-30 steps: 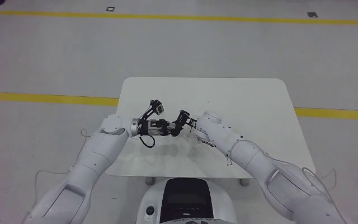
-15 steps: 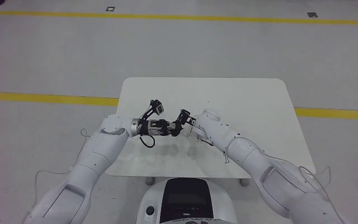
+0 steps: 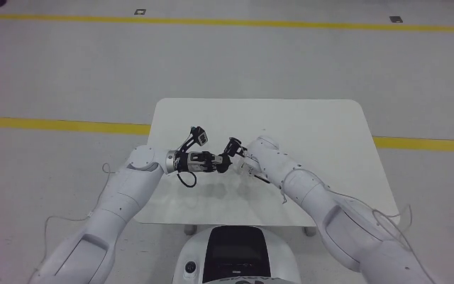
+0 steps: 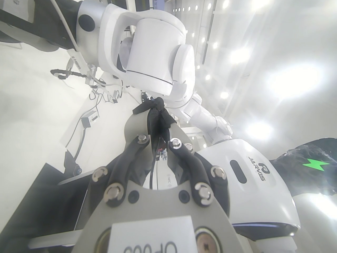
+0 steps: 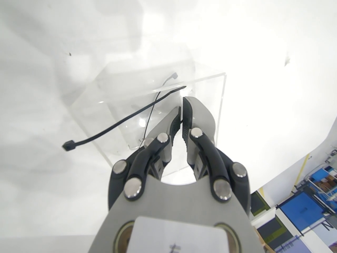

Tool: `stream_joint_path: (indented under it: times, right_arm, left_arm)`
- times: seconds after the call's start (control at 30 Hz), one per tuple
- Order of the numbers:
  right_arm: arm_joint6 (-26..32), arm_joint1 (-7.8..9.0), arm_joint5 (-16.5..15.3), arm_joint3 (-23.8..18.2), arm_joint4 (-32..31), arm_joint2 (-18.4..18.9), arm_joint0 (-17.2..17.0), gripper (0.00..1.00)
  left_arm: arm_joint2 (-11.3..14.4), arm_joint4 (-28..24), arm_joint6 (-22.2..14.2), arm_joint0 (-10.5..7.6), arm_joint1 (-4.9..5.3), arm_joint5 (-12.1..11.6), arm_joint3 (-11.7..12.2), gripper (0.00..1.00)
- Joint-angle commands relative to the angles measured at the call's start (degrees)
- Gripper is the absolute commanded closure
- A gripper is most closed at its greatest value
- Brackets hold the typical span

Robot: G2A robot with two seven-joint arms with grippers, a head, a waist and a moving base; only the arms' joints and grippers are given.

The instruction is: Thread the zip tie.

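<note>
Zip tie: black, stretched almost straight just beyond the right gripper, over a clear box standing on the table. Long axis slantwise across the gripper's line; tapered tip close to the fingertips yet apart from them, square head at the far end, out past the box's edge. Beside it, a thinner dark line curving through the box; strap or reflection, cannot tell. Right gripper's pads nearly shut, a narrow gap left, nothing discernible between them. Left gripper closed on a thin black strand running back between its fingers; whether another zip tie, cannot tell. Seen from above, both grippers nose to nose over the table's near half, left of its middle. Compared with a second ago: grippers at the same spot over the table, right wrist and forearm shifted slightly toward the table's left edge. Well apart from the table's far and right edges; nearer its left and near edges.
</note>
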Motion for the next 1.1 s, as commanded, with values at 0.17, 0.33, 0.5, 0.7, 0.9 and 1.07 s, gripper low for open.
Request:
stream_joint_path:
  times: [0.17,0.33,0.5,0.7,0.9,1.07]
  right_arm:
    - [-0.8,-0.77,0.8,0.5,-1.2,0.1,0.2,1.00]
    - [-1.2,-0.37,1.3,-1.4,-2.5,1.1,-0.4,1.00]
    - [-1.3,0.83,1.0,-4.4,-4.0,2.9,-1.7,1.00]
    - [-0.7,2.68,-1.7,-8.7,-4.4,6.1,-3.8,1.00]
    - [0.6,4.03,-5.8,-11.6,-4.1,8.6,-5.4,0.87]
    - [1.9,4.39,-7.0,-12.8,-3.8,9.7,-6.0,0.86]
  left_arm:
    - [0.0,0.0,0.0,0.00,0.00,0.0,0.0,1.00]
    - [0.0,0.0,0.0,0.00,0.00,0.0,0.0,1.00]
    - [0.0,0.0,0.0,0.00,0.00,0.0,0.0,1.00]
    - [0.0,0.0,0.0,0.00,0.00,0.0,0.0,1.00]
    - [0.0,0.0,0.0,0.00,0.00,0.0,0.0,1.00]
    - [0.0,0.0,0.0,0.00,0.00,0.0,0.0,1.00]
